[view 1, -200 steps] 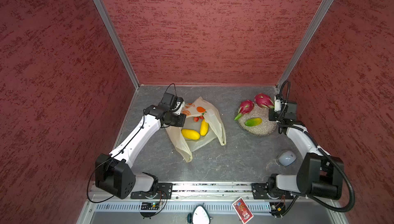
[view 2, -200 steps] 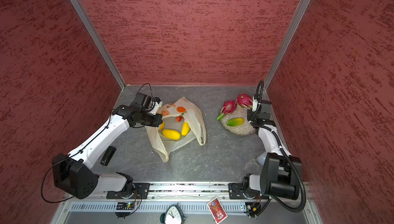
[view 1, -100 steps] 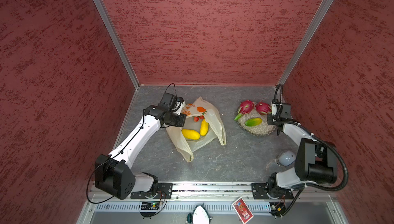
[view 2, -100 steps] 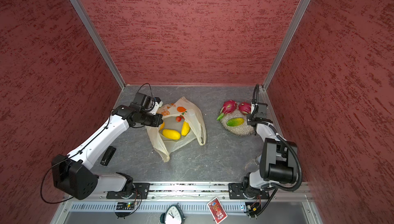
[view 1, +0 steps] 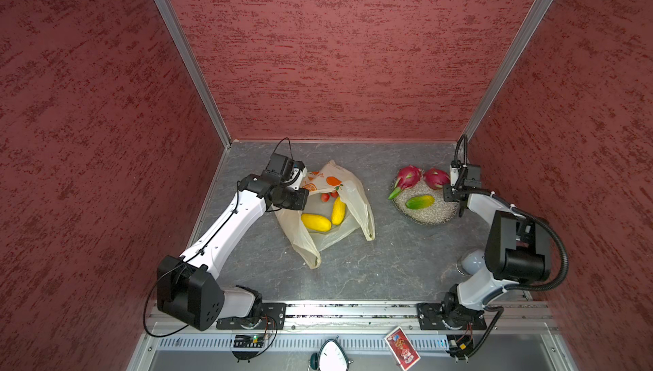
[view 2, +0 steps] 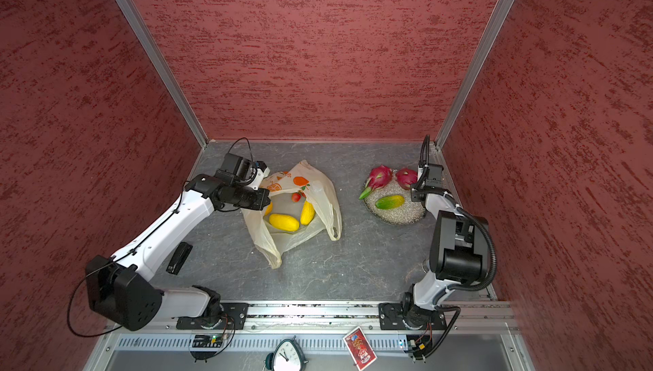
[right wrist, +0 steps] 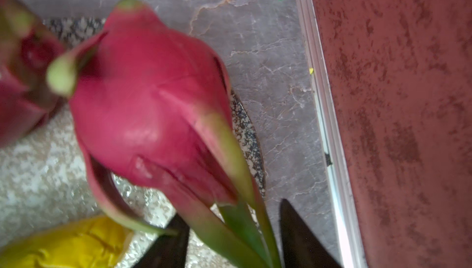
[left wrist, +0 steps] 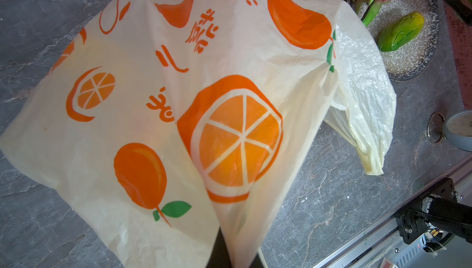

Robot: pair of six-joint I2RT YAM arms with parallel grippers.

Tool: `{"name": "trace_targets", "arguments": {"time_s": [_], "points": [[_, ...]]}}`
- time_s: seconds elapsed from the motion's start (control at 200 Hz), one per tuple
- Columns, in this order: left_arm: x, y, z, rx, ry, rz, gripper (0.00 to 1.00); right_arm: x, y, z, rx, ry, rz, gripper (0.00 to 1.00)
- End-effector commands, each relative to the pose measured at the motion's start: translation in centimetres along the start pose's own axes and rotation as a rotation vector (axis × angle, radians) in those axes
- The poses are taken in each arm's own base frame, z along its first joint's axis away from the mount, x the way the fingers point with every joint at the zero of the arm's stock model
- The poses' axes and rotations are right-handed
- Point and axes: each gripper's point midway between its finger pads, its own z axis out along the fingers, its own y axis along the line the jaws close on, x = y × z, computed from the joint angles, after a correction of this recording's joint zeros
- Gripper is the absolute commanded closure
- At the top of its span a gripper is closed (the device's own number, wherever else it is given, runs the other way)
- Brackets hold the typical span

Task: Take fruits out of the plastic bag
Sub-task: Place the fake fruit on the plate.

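My left gripper (view 1: 303, 192) is clamped on the bag (view 1: 349, 196) edge, lifting it open. Two yellow mangoes (view 1: 315, 222) and red berries (view 1: 327, 196) lie inside. My right gripper (view 1: 446, 190) is spread apart, with the green tip of a dragon fruit (view 1: 436, 177) between its fingers. That fruit rests on the plate (view 1: 424, 218) beside a second dragon fruit (view 1: 406, 178) and a green mango (view 1: 419, 202).

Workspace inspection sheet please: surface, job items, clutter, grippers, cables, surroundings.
Surface: grey marbled tabletop.
Job's things: plastic bag holds two yellow mangoes and red berries; speckled plate carries two dragon fruits and a green-yellow mango.
Clutter: small grey clock by the right arm; black stapler-like object beside the left arm.
Grippers: left gripper shut on the plastic bag's edge; right gripper fingers apart around a dragon fruit's green tips.
Cables: black leads loop over both arms.
Surroundings: red textured walls on three sides; metal rail in front.
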Motion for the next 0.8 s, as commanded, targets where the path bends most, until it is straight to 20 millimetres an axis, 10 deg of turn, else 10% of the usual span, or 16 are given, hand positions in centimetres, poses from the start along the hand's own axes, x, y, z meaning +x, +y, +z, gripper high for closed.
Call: {"name": "trace_targets", "arguments": {"time_s": [0.0, 0.551, 0.792], "points": [[-0.8, -0.5, -0.8, 0.017, -0.030, 0.021, 1.00, -0.7, -0.1, -0.2, -0.010, -0.007, 0.012, 0.33], [-1.4, -0.7, -0.7, 0.031, -0.042, 0.010, 1.00, -5.1, 0.7, -7.2, -0.121, -0.234, 0.166, 0.18], [-1.6, -0.7, -1.0, 0.032, -0.046, 0.011, 1.00, -7.0, -0.2, -10.1, -0.161, -0.213, 0.574, 0.01]]}}
